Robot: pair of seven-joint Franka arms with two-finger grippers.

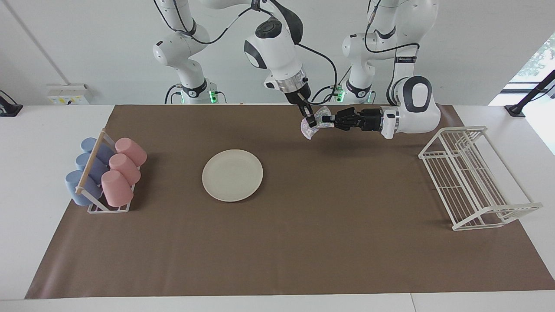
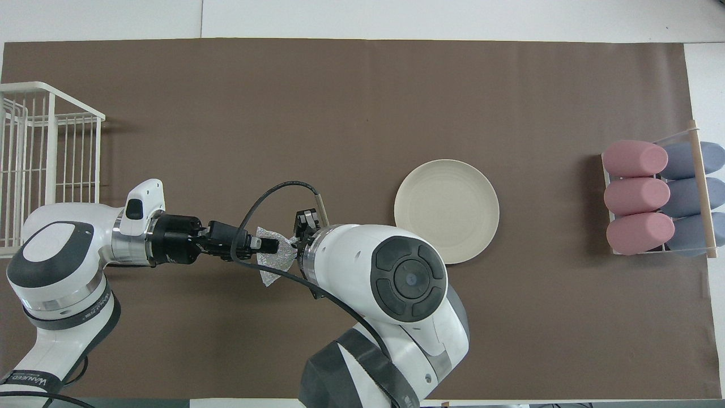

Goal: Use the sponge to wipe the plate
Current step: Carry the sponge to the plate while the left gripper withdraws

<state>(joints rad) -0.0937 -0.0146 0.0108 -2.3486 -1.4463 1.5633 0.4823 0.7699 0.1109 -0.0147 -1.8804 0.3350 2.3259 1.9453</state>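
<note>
The sponge (image 1: 313, 124) is pinched in the air by both the left gripper (image 1: 328, 121) and right gripper (image 1: 310, 121); the plate (image 1: 232, 175) lies on the tabletop (image 1: 303, 225)

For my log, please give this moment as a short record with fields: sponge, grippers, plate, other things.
sponge: sponge in the air, between both grippers
left gripper: left gripper shut on the sponge
right gripper: right gripper at the sponge; grip unclear
plate: plate flat on the brown mat, untouched
other: cup rack and wire rack at the table's ends
</note>
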